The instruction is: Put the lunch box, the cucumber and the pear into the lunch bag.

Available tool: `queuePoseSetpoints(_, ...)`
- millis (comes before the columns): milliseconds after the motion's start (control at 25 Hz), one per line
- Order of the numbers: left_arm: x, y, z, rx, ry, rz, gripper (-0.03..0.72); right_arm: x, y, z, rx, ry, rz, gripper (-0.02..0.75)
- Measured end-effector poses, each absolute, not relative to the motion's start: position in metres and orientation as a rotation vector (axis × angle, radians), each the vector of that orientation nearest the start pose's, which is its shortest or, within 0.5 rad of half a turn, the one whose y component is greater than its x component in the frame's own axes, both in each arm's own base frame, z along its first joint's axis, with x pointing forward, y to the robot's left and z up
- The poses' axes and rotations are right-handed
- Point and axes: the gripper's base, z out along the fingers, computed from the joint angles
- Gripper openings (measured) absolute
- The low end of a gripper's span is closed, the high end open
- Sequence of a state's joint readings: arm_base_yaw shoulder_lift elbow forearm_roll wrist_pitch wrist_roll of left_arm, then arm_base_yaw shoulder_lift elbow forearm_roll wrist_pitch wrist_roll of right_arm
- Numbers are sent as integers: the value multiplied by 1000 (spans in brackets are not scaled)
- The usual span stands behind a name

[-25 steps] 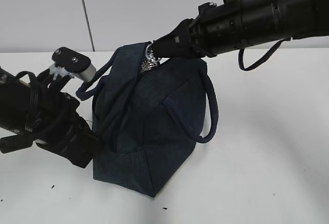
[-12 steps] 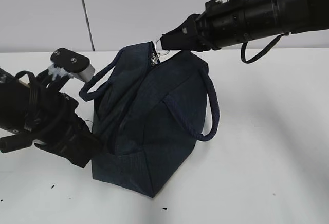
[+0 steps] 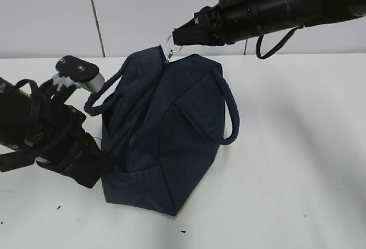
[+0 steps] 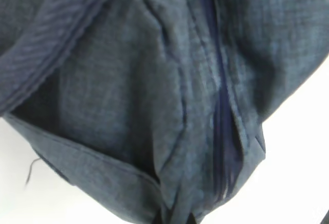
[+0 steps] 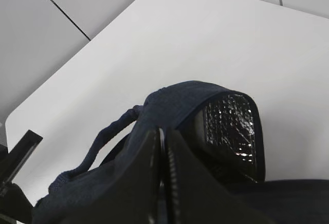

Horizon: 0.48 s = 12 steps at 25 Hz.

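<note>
The dark navy lunch bag stands on the white table, its two looped handles hanging at its sides. My right gripper is shut on the zipper's metal ring pull at the bag's top and holds it up. In the right wrist view the shut jaws are above the bag's open end, where silver lining shows. My left gripper is at the bag's lower left end, and in the left wrist view it is shut on a fold of the bag's fabric. The lunch box, cucumber and pear are out of view.
The white table extends to the right and front of the bag. A grey panelled wall stands behind it. The left arm's black body is raised above the table left of the bag.
My right gripper has moved back toward the wall with the ring pull. The left arm has hardly moved.
</note>
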State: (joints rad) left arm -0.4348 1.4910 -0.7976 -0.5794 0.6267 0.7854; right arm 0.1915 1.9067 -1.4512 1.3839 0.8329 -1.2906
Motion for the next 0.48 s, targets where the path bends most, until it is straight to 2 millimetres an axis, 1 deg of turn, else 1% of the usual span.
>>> queuePoseSetpoints(200,230,-140,208,1060,2482,-489,-20,413,142,269,-639,2002,987,6)
queuePoseSetpoints(480,224,-140,220,1038,2482,-540,-19,411,140,271,-650,2009,1035,6)
